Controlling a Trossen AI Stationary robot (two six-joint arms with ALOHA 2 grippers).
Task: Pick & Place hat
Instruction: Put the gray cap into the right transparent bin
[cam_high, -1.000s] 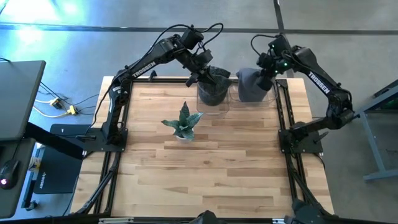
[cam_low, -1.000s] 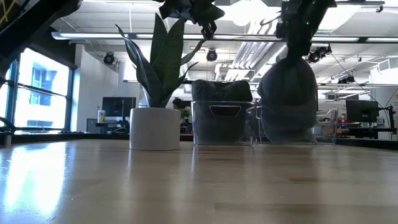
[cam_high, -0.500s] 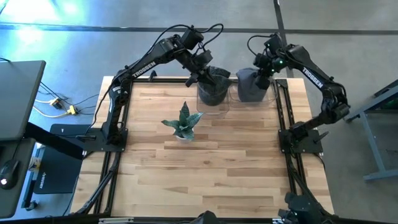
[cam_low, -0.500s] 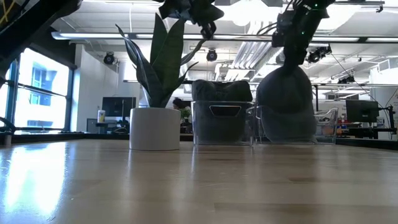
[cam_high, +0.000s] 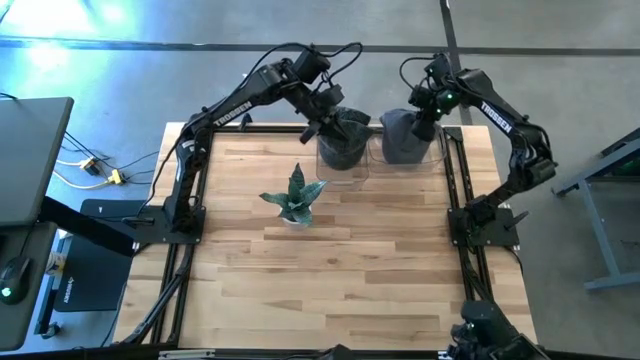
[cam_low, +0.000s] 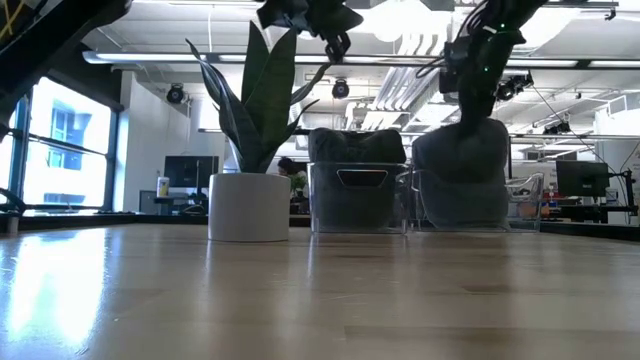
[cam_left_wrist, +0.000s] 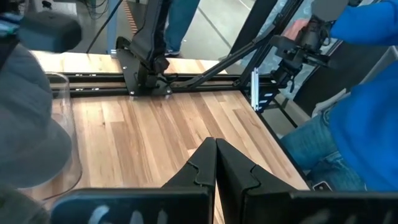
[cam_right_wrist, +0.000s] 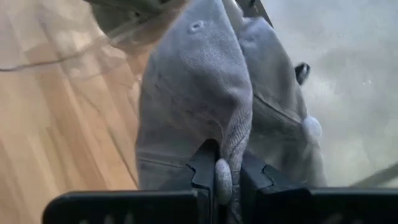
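On the wooden table (cam_high: 330, 260), the TROSSEN-labelled right gripper (cam_high: 420, 128) pinches a grey hat (cam_high: 402, 140)

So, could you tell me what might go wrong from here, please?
The right end effector pinches only a fold of the grey hat, so the fabric might slip free early. The hat bulges above its clear bin, so it could catch on the rim or spill over the table edge.
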